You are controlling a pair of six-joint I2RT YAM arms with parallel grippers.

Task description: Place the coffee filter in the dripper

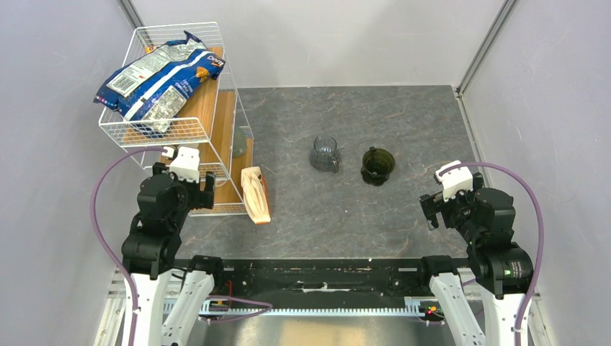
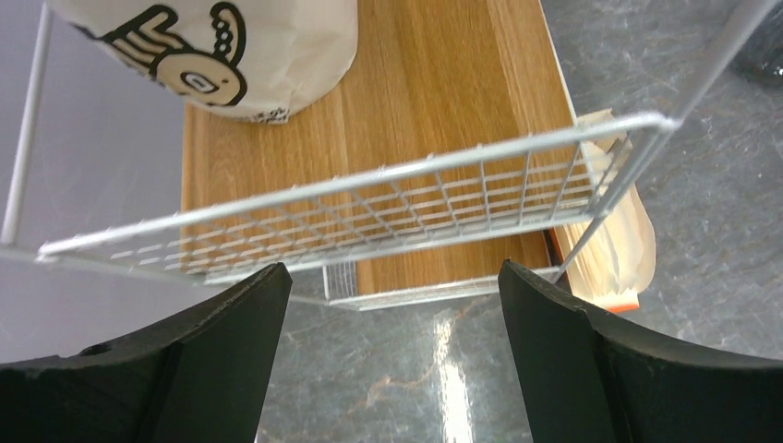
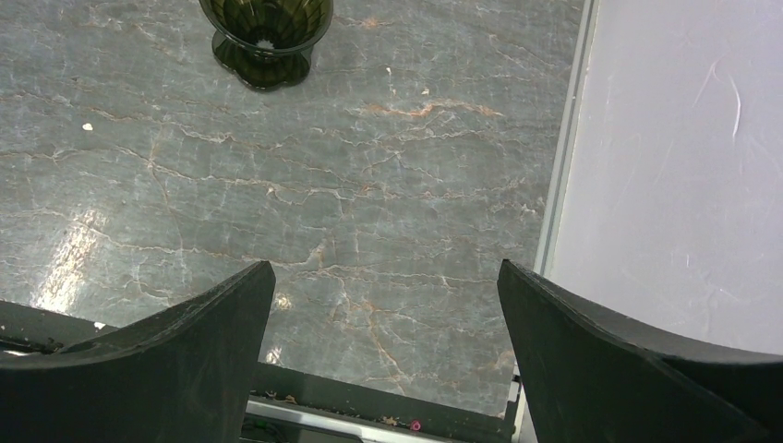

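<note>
Our left gripper [image 2: 392, 277] gapes empty before the wire rack [image 2: 388, 174]; our right gripper [image 3: 385, 272], equally spread, faces the dripper [image 3: 266, 37].

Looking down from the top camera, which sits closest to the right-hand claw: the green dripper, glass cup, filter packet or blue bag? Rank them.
From the right gripper:
1. Dripper, just ahead and to its left.
2. Glass cup, beside the dripper, farther left.
3. Filter packet, left of centre.
4. Blue bag, far left, up on the rack.

top: overhead | left wrist: close, faces rack [image 2: 434, 111] | right wrist: low; dripper [image 3: 266, 37] seemingly shared with top
</note>
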